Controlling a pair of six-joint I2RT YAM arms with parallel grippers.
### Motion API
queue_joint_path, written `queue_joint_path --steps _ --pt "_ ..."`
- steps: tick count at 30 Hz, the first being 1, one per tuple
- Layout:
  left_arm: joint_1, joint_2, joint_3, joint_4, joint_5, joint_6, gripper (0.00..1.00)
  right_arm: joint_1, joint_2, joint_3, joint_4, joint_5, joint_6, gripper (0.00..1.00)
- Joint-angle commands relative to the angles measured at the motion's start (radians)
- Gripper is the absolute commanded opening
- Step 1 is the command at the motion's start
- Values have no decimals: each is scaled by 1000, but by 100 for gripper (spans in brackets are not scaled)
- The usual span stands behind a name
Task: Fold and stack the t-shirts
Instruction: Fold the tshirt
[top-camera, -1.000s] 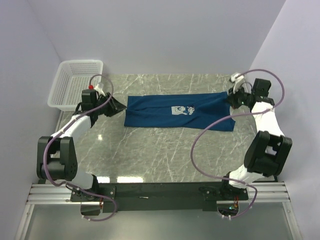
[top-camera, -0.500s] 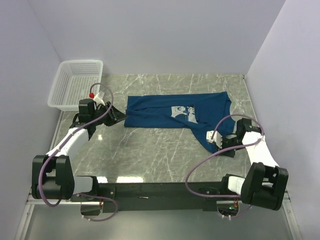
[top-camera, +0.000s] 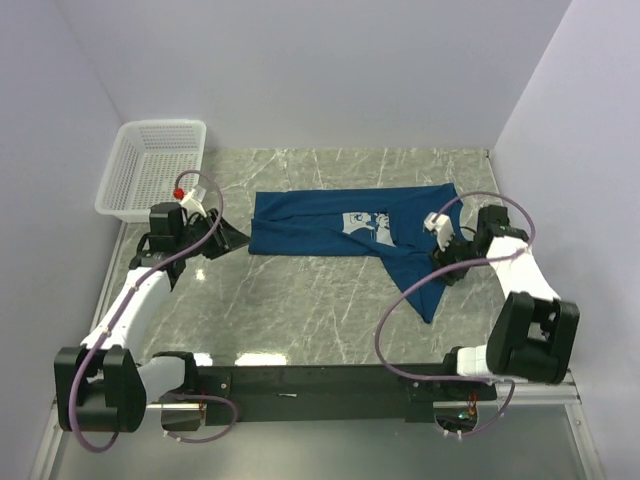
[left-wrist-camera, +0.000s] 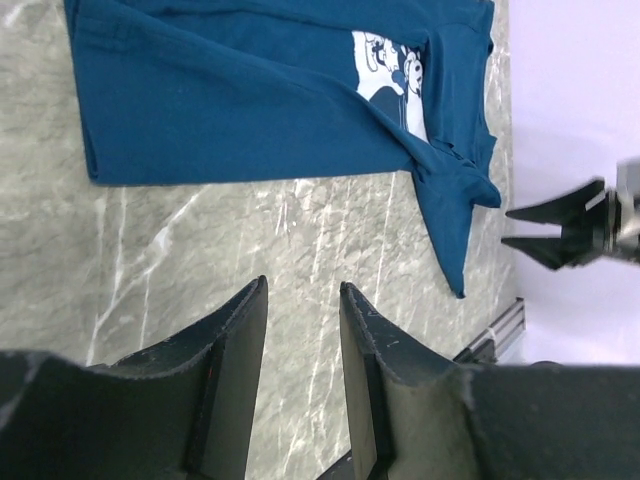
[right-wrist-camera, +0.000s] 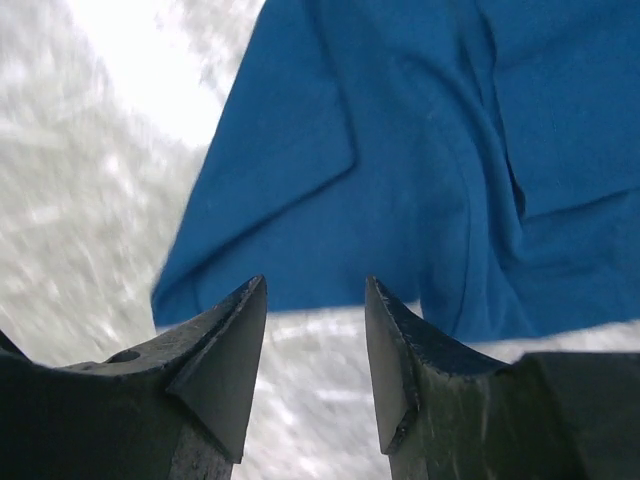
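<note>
The dark blue t-shirt (top-camera: 320, 225) lies folded in a long band across the table, its pale print (top-camera: 365, 222) facing up. Its right end is creased, and a narrow flap (top-camera: 428, 295) trails toward the near edge. My left gripper (top-camera: 240, 241) hovers just off the shirt's left edge, open and empty. In the left wrist view the shirt (left-wrist-camera: 250, 110) lies beyond the left gripper (left-wrist-camera: 303, 288), with bare marble between the jaws. My right gripper (top-camera: 446, 262) is open beside the flap, holding nothing. In the right wrist view the cloth (right-wrist-camera: 420, 150) lies past the right gripper (right-wrist-camera: 315, 285).
A white mesh basket (top-camera: 150, 165) stands at the far left corner. Pale walls close in the table on three sides. Purple cables loop from both arms, the right one hanging over the marble (top-camera: 300, 300) near the flap. The arms' black base rail (top-camera: 320, 380) runs along the near edge.
My right gripper swung the shirt's right end from the far right toward the near edge, then opened and let it go. The flap now lies on the table. The left arm shifted slightly.
</note>
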Motion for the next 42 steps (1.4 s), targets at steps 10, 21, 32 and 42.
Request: queue_joint_path --steps 10,21,32,42 --pt "5 -174 -10 -68 -31 39 41 153 253 78 187 186 485 50" --pt "11 -202 -23 -79 -27 35 41 203 333 106 188 177 528 50" --pt "15 -215 -29 -90 -27 41 41 209 294 133 158 166 510 7" --pt "15 -211 -32 -85 -25 39 41 207 241 264 93 131 512 0"
